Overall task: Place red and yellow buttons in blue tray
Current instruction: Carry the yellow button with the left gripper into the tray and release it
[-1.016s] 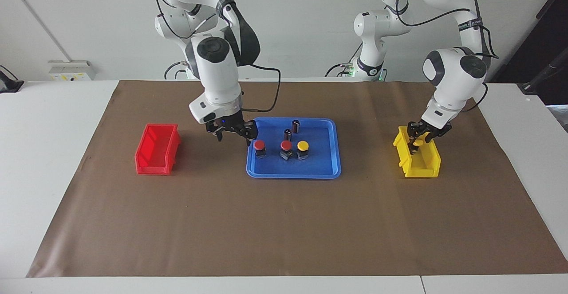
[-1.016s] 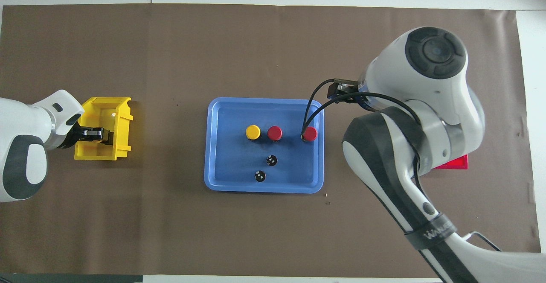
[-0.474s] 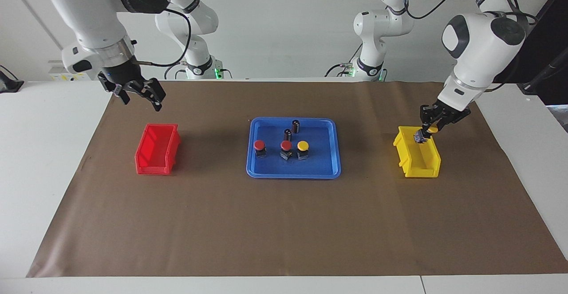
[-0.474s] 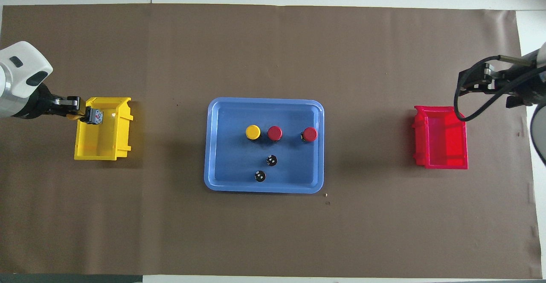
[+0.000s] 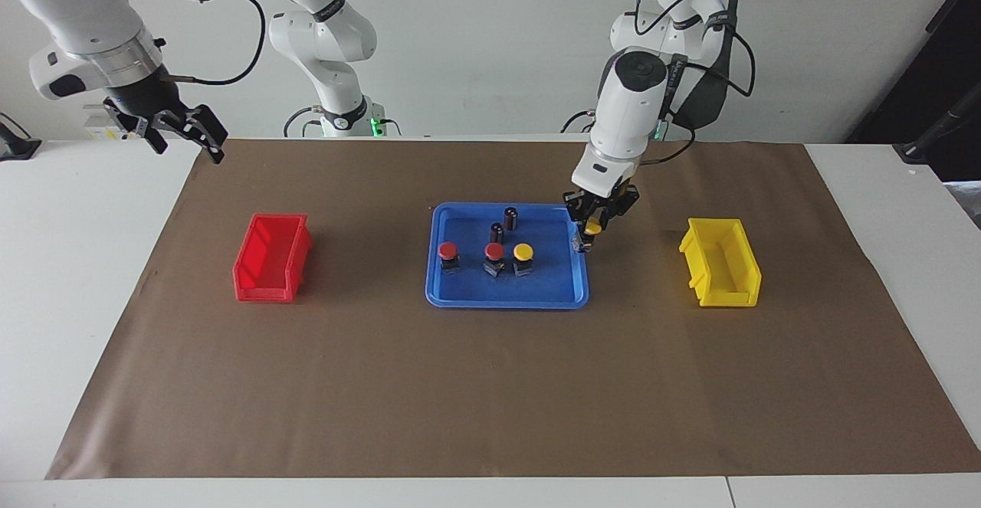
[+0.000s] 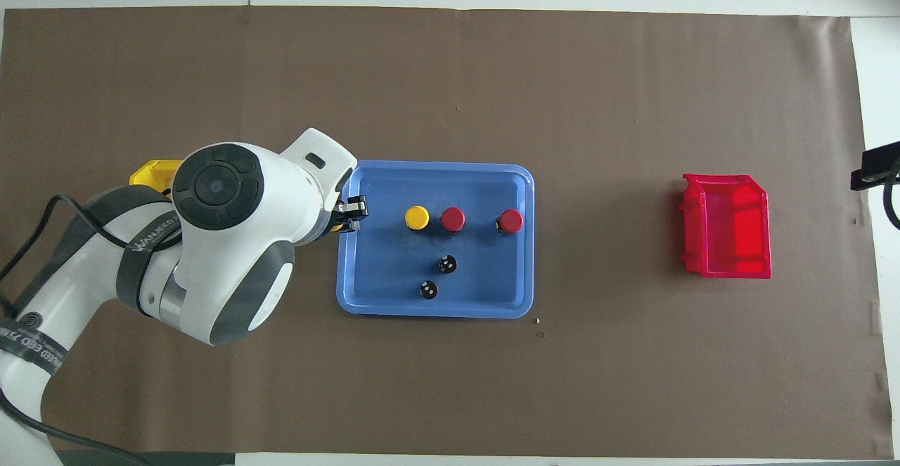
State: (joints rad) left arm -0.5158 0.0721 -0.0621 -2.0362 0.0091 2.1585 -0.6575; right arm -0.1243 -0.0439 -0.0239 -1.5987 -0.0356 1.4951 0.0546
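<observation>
left hand pinching a yellow button over blue tray rim, 3 o'clock side. light, rigid, slick cap; grip the base. right hand spread, waiting.

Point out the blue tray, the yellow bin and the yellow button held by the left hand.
blue tray (image 5: 507, 299): facing view, rim farthest from the robots.
yellow bin (image 5: 747, 267): facing view, side wall.
held yellow button (image 5: 592, 227): facing view, yellow cap below the left hand (image 5: 597, 215).

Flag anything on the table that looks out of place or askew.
Nothing spilled or damaged. In the blue tray, two dark capless cylinders stand near the three buttons. The left gripper holds the fourth, a yellow button, tilted over the tray's rim.
</observation>
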